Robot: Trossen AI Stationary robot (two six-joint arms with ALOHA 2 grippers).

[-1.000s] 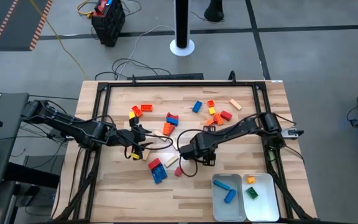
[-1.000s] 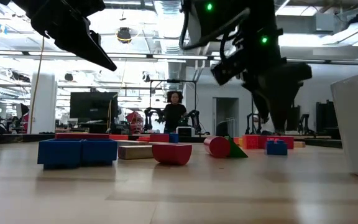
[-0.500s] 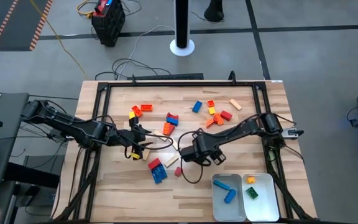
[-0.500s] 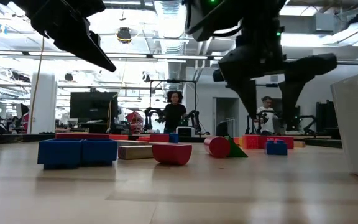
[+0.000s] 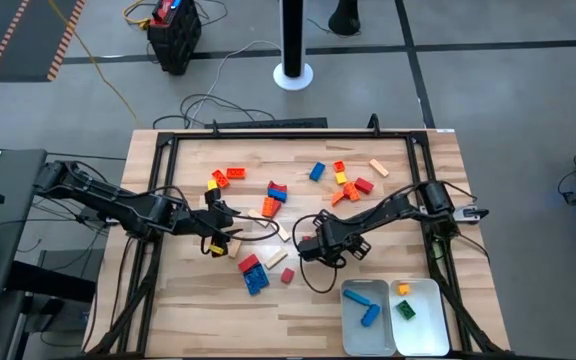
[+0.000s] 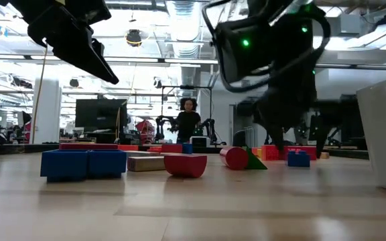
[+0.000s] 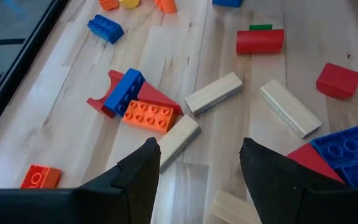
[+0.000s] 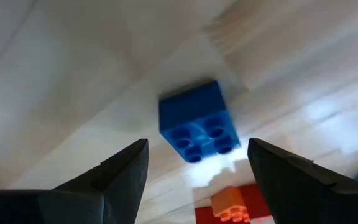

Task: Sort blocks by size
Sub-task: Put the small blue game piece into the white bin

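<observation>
Many blocks lie flat and scattered on the wooden table [image 5: 198, 300]. My right gripper [image 8: 197, 144] is open and points steeply down over a small blue four-stud block [image 8: 197, 127]. In the low view its fingers [image 6: 273, 142] stand on either side of that blue block [image 6: 297, 158] without touching it. My left gripper [image 7: 197, 180] hangs open above tan blocks [image 7: 213, 93] left of the table's middle [image 5: 223, 228], holding nothing. A red, blue and orange cluster [image 7: 132, 99] lies ahead of it.
Two white trays stand at the near right: one [image 5: 353, 335] holds blue blocks, the other [image 5: 428, 330] an orange and a green one. More blocks lie at the far middle [image 5: 348, 180]. A black frame [image 5: 268, 135] rims the table. A person stands far behind [image 6: 187, 120].
My right gripper has sunk toward the table and rolled about its own axis, so that its open fingers now straddle the small blue block. The left arm and the blocks have kept still.
</observation>
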